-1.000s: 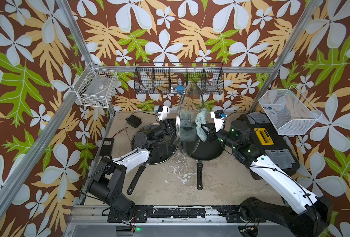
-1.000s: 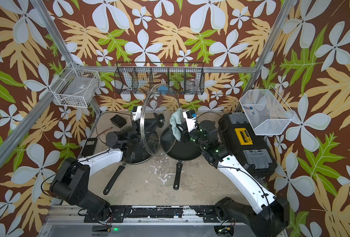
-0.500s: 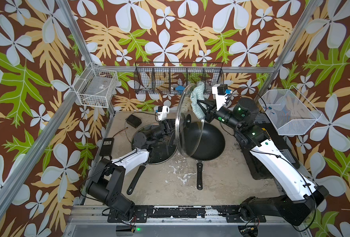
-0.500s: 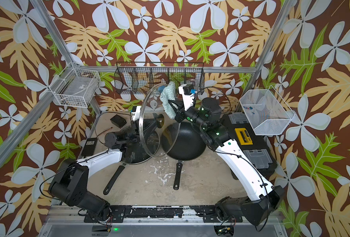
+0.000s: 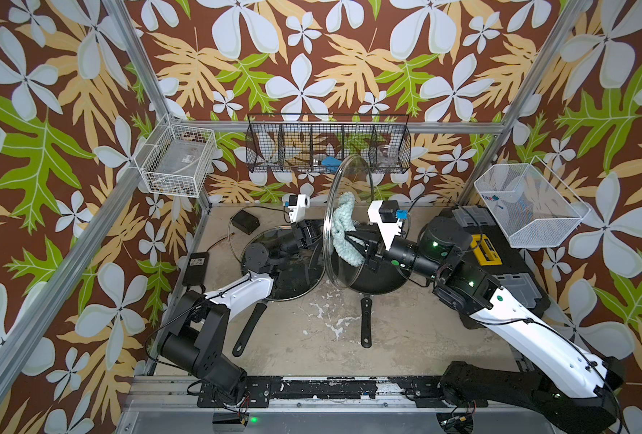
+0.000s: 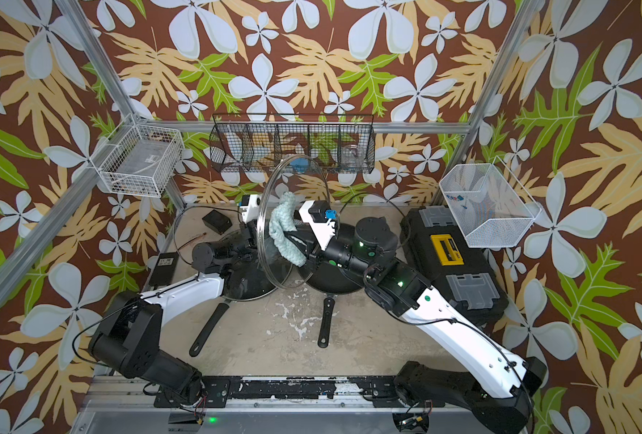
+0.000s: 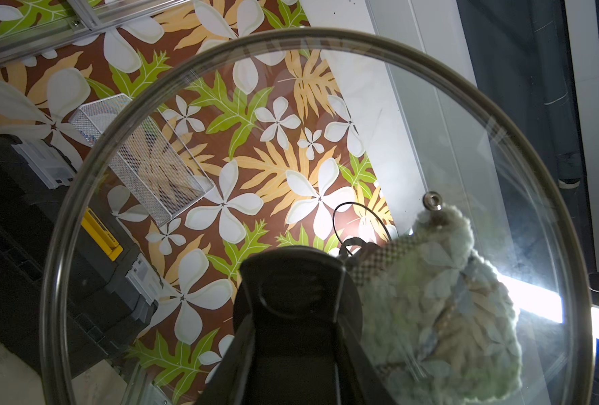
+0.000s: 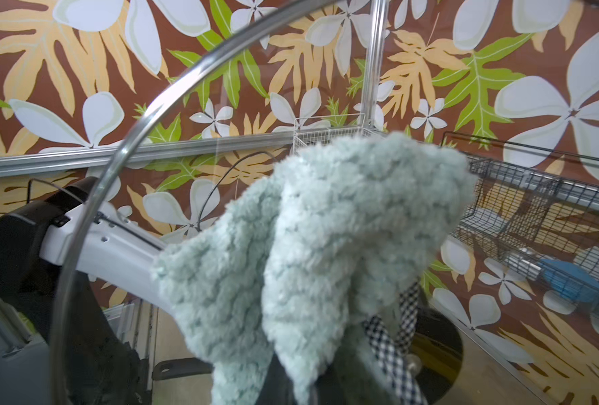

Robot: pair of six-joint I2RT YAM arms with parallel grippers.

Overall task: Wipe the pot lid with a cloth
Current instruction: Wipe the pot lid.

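The glass pot lid (image 5: 353, 176) (image 6: 297, 174) stands on edge above the pans. My left gripper (image 5: 312, 235) (image 6: 253, 240) is shut on its black knob (image 7: 291, 280) from the left side. The pale teal cloth (image 5: 344, 233) (image 6: 283, 233) (image 8: 326, 228) is bunched in my right gripper (image 5: 357, 240) (image 6: 297, 240), which is shut on it. The cloth presses against the right face of the lid, about mid-height. In the left wrist view the cloth (image 7: 442, 308) shows through the glass beside the knob. Its folds hide the right fingertips in the right wrist view.
Two black frying pans (image 5: 285, 270) (image 5: 376, 278) lie under the lid, handles pointing toward the front. A black toolbox (image 5: 500, 263) sits at the right. Wire baskets (image 5: 176, 165) (image 5: 327, 146) (image 5: 526, 203) hang on the frame. A power adapter (image 5: 195, 268) lies at the left.
My right gripper carried the cloth up to the lid's top edge, then back down to mid-height. The left gripper and the lid have stayed in place.
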